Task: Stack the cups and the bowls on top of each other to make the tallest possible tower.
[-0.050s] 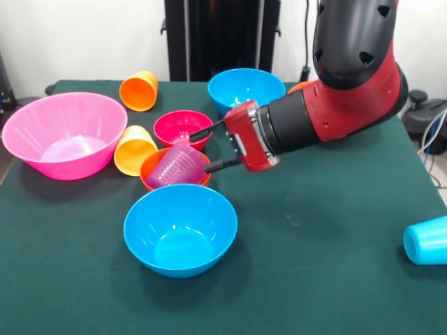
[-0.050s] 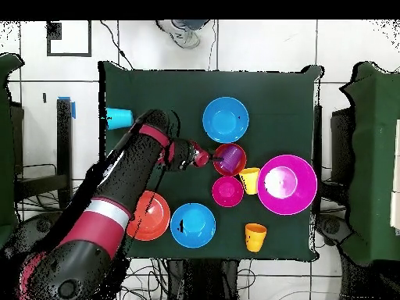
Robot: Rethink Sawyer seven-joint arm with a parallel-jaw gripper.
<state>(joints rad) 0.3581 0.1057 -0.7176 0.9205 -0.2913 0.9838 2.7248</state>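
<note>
- While your gripper (image 1: 213, 148) reaches in sideways over the green table (image 1: 328, 251), its two black fingers (image 1: 204, 130) stand apart, one above and one below, with nothing clamped between them.
- You have the purple cup (image 1: 178, 166) lying tilted in the small orange bowl (image 1: 151, 166); its long axis runs roughly level, its mouth turned toward the gripper and its base toward the yellow-orange cup (image 1: 133, 149).
- Your lower fingertip sits just beside the purple cup's rim; whether it touches cannot be told.
- You can see the small magenta bowl (image 1: 182, 128) right behind the orange bowl, upright.
- One blue bowl (image 1: 180, 229) stands upright in front of the pair; the other blue bowl (image 1: 245, 88) stands behind the gripper.
- Your large pink bowl (image 1: 64, 135) sits upright beside the yellow-orange cup, which lies on its side.
- Note the orange cup (image 1: 139, 90) on its side, mouth facing the front camera.
- Well apart, the light blue cup (image 1: 426, 241) lies on its side at the table's edge.
- From overhead, the wide orange-red bowl (image 2: 148, 216) shows beside the arm.
</note>
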